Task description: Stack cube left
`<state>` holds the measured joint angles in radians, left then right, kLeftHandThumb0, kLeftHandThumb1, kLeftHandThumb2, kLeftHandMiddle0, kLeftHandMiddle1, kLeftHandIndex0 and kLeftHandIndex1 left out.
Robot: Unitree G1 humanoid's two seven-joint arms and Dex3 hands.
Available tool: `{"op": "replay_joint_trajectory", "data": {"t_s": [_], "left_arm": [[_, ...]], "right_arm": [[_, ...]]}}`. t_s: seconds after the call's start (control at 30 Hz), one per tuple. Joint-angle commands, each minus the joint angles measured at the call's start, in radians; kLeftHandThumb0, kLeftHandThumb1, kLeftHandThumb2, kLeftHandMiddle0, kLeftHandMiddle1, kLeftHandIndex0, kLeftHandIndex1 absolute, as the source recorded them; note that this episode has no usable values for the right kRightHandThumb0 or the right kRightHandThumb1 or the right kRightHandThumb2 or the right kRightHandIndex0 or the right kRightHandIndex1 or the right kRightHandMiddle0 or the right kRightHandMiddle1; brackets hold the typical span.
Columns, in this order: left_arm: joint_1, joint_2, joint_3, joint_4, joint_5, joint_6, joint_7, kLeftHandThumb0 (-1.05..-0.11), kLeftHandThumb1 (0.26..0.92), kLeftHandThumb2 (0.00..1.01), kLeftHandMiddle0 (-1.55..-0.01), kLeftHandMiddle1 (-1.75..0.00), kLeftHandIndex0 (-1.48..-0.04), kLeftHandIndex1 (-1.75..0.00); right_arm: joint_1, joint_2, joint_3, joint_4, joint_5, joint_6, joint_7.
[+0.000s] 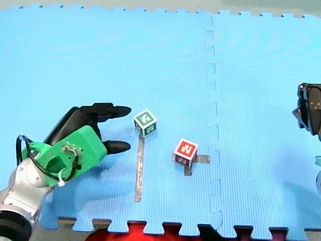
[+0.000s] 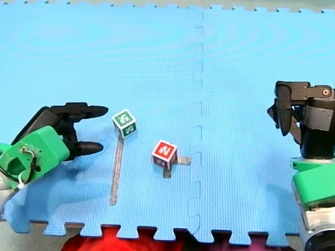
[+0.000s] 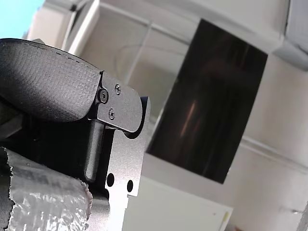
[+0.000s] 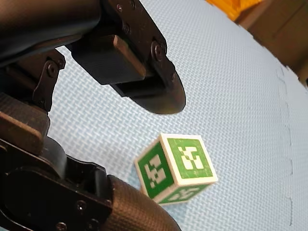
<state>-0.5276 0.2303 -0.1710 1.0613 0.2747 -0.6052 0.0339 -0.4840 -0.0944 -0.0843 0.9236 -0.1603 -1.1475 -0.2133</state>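
A green cube (image 1: 145, 122) with white patterned faces stands on the blue foam mat (image 1: 100, 60), left of centre. A red cube (image 1: 185, 151) sits a little to its right and nearer the front edge, apart from it. My left hand (image 1: 123, 128) is just left of the green cube, level with it; it is open and not touching the cube. The second wrist view shows the green cube (image 4: 175, 168) between and just beyond this hand's black fingertips (image 4: 159, 96). My right hand (image 2: 288, 112) hangs above the mat at the far right, holding nothing.
A long grey tape strip (image 1: 139, 170) runs from the green cube toward the front edge. A short tape piece (image 1: 200, 159) lies by the red cube. A jigsaw seam (image 1: 214, 100) divides the mat. Grey floor and something red show past the front edge.
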Motion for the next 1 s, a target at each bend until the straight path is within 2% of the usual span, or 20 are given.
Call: {"op": "replay_joint_trajectory", "data": {"t_s": [0.0,0.13,0.27,0.37,0.47,0.53,0.63,0.7,0.83,0.93,0.97], "left_arm": [[-0.009,-0.009,-0.006,0.023,0.015,-0.018,0.024,-1.009,0.770,0.00,-0.65,-1.75,-0.86,-0.05],[-0.016,-0.023,-0.015,0.039,0.036,-0.025,0.051,-1.012,0.773,0.00,-0.65,-1.75,-0.81,-0.02],[-0.026,-0.045,-0.047,0.043,0.095,0.003,0.139,-1.009,0.774,0.00,-0.65,-1.75,-0.81,-0.01],[-0.040,-0.050,-0.071,0.060,0.137,0.009,0.189,-0.949,0.760,0.00,-0.65,-1.75,-0.81,-0.01],[-0.052,-0.050,-0.098,0.071,0.177,0.001,0.231,-0.921,0.770,0.01,-0.69,-1.75,-0.83,-0.01],[-0.063,-0.060,-0.116,0.084,0.203,0.005,0.271,-0.910,0.769,0.01,-0.72,-1.75,-0.82,-0.01],[-0.079,-0.072,-0.135,0.105,0.227,0.004,0.311,-0.825,0.738,0.00,-0.75,-1.75,-0.82,0.00],[-0.088,-0.075,-0.145,0.116,0.237,-0.002,0.330,-0.734,0.716,0.00,-0.75,-1.75,-0.82,0.00],[-0.097,-0.076,-0.152,0.122,0.240,-0.006,0.343,-0.685,0.708,0.00,-0.74,-1.75,-0.75,0.00],[-0.099,-0.074,-0.156,0.120,0.242,-0.003,0.345,-0.680,0.709,0.00,-0.72,-1.75,-0.67,0.00],[-0.099,-0.073,-0.156,0.118,0.241,-0.001,0.342,-0.696,0.716,0.00,-0.68,-1.75,-0.61,0.00]], "right_arm": [[0.004,-0.006,-0.003,-0.008,0.001,0.003,0.001],[0.006,-0.006,-0.002,-0.014,0.000,0.006,0.001],[0.010,-0.005,-0.002,-0.021,-0.001,0.010,0.001],[0.012,-0.005,-0.001,-0.024,-0.001,0.011,0.001],[0.014,-0.005,-0.001,-0.029,0.000,0.013,0.002],[0.016,-0.005,-0.001,-0.033,-0.001,0.014,0.002],[0.020,-0.004,-0.001,-0.038,-0.002,0.016,0.001],[0.022,-0.003,-0.001,-0.041,-0.003,0.016,0.000],[0.026,-0.002,-0.001,-0.043,-0.003,0.015,0.000],[0.028,-0.003,-0.002,-0.043,-0.002,0.014,0.001],[0.028,-0.004,-0.002,-0.043,-0.001,0.013,0.001]]}}
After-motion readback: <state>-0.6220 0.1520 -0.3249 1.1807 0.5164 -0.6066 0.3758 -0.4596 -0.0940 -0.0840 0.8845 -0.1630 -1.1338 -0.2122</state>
